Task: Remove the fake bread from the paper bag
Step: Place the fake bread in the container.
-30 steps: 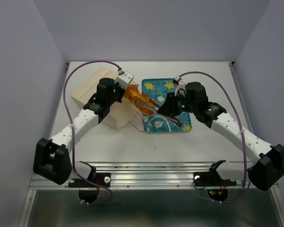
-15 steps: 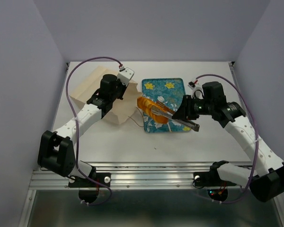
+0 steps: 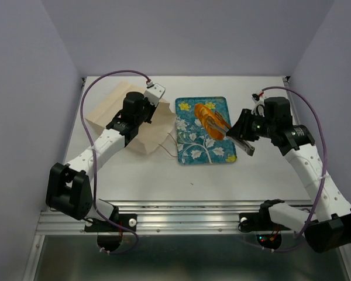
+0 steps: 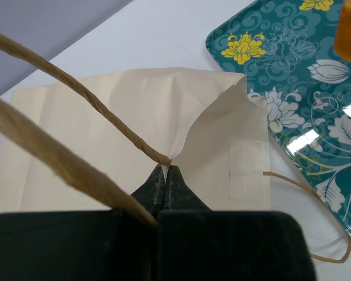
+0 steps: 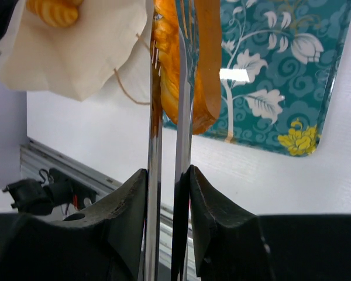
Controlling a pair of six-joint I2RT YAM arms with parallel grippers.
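Note:
The pale beige paper bag lies on its side at the left, mouth toward the teal floral tray. My left gripper is shut on the bag's upper mouth edge and holds it open. My right gripper is shut on metal tongs. The tongs pinch a glossy orange ridged bread above the far half of the tray; it also shows in the right wrist view. Another golden bread shows in the bag's mouth.
The bag's string handles trail on the table between bag and tray, and one crosses the left wrist view. The tray lies just right of the bag mouth. Grey walls enclose the table on three sides.
My right gripper with the tongs drew the bread out of the bag mouth and carried it right and back over the tray. My left gripper kept its hold on the bag.

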